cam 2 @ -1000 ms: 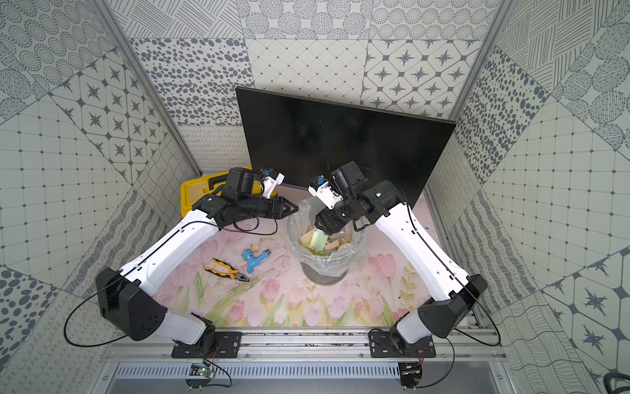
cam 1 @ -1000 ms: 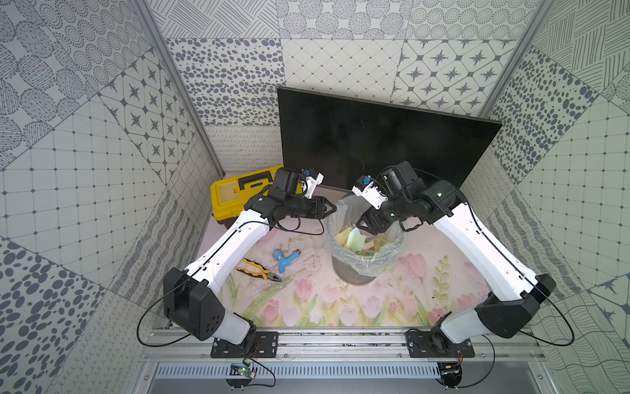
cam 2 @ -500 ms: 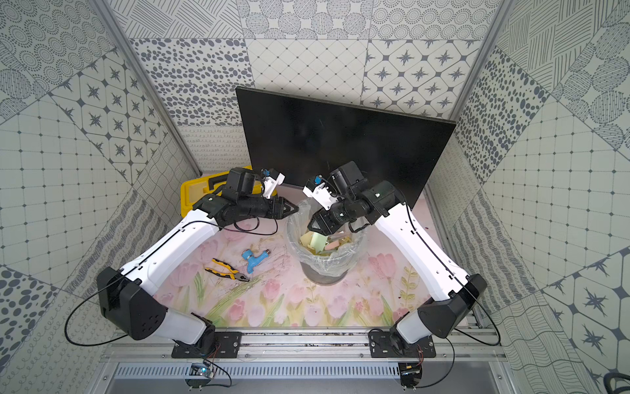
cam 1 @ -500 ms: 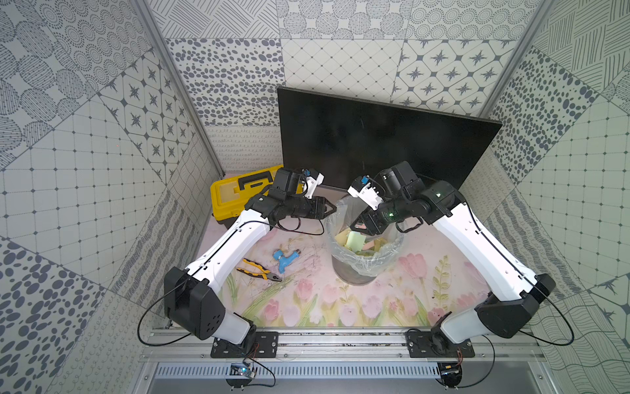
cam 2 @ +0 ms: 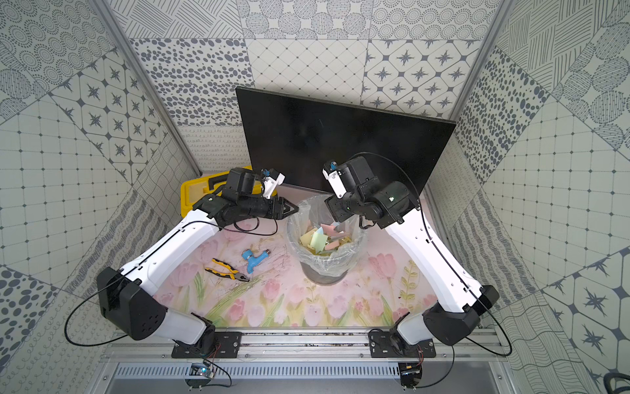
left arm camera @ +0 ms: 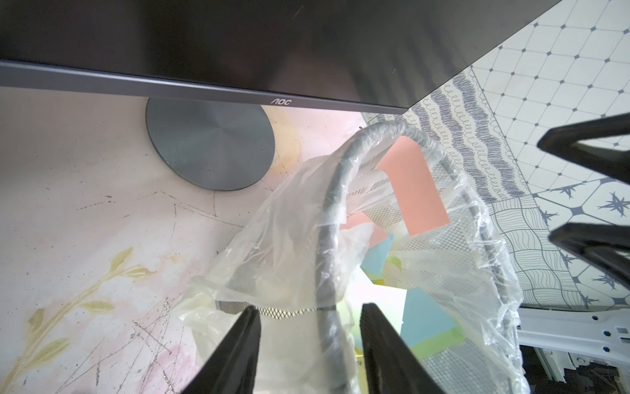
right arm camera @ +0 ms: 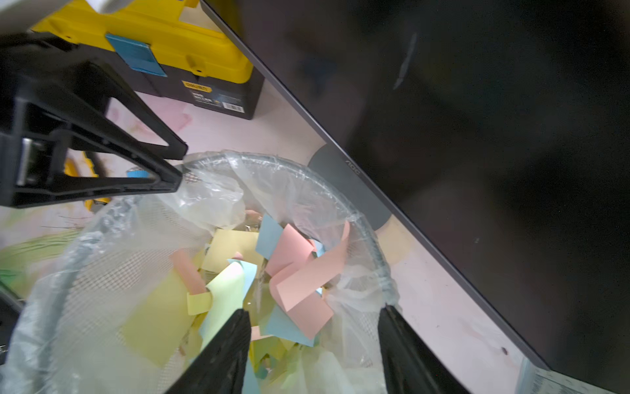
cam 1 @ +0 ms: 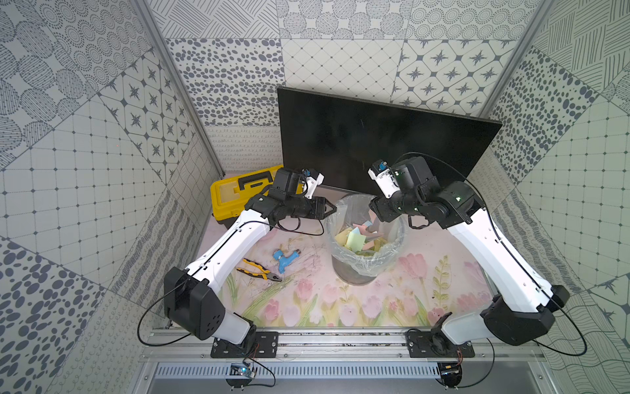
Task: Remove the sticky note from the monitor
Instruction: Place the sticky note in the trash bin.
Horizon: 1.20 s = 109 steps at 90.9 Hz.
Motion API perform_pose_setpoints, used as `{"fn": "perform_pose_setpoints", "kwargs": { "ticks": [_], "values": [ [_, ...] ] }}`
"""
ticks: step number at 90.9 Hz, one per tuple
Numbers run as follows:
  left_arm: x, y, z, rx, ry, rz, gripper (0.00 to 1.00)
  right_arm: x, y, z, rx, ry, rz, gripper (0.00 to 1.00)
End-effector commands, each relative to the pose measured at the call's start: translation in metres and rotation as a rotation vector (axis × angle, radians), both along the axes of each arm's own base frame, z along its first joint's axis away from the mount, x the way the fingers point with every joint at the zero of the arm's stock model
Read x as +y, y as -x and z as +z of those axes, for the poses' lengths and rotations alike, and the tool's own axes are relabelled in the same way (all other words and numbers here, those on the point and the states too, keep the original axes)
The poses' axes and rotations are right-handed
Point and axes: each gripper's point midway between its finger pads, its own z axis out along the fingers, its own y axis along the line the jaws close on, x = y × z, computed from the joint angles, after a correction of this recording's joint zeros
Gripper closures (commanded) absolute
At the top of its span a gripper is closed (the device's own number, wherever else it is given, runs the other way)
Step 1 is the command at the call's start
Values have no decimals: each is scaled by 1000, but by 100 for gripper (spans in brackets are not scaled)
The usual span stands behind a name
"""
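We find left tool point(cam 1: 333, 208) astride bin point(cam 1: 354, 275) rim at frame centre, grip we cannot tell, right tool point(right arm camera: 313, 312) jaws apart over sticky notes point(right arm camera: 300, 269)

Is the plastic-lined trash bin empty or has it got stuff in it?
Partly full: the bin holds a loose heap of pink, yellow, blue and green sticky notes, seen in both top views and both wrist views.

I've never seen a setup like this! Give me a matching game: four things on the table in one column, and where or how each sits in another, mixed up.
Things:
A. toolbox
B. pliers
C. bin
D. monitor

Descriptions:
1. holds coloured paper notes
2. black, standing at the back
3. lid shut, beside the monitor
4. lying on the flowered mat

Pairs: A-3, B-4, C-1, D-2.
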Motion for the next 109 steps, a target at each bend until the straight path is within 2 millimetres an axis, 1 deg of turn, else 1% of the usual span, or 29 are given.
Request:
{"fn": "perform_pose_setpoints", "kwargs": {
  "ticks": [1, 5, 13, 22, 30, 34, 40, 47, 62, 73, 82, 87, 95, 103, 109],
  "values": [
    [2, 1, 4, -34, -10, -14, 48, -1, -15, -6, -74, 92, -98, 32],
    [2, 1, 4, -34, -11, -12, 48, 3, -16, -8, -77, 98, -97, 32],
    [2, 1, 2, -31, -12, -14, 48, 5, -20, -14, -82, 121, -113, 31],
    [1, 0, 3, -32, -11, -18, 48, 15, -18, -24, -62, 139, -87, 30],
    [2, 0, 3, -33, -13, -17, 48, 20, -17, -35, -38, 164, -73, 30],
    [2, 0, 3, -32, -12, -17, 48, 22, -15, -39, -25, 163, -64, 33],
    [2, -1, 3, -32, -13, -18, 48, 28, -13, -41, -8, 140, -40, 36],
    [2, -1, 2, -33, -15, -20, 48, 38, -8, -45, 27, 104, 4, 38],
    [3, -2, 5, -42, -13, -20, 47, 60, 7, -64, 155, 8, 95, 38],
    [4, -2, 6, -47, -13, -20, 47, 61, 7, -78, 215, -48, 80, 39],
    [5, -2, 6, -50, -14, -21, 47, 58, 4, -79, 216, -81, 66, 39],
    [5, -1, 6, -49, -14, -25, 47, 60, 4, -80, 227, -104, 73, 39],
    [6, -1, 6, -51, -14, -24, 47, 65, 6, -75, 227, -129, 99, 39],
    [7, -1, 7, -56, -14, -25, 47, 69, 7, -65, 210, -156, 125, 39],
    [9, -1, 8, -59, -13, -24, 47, 72, 9, -53, 188, -187, 151, 40]
  ]
}}
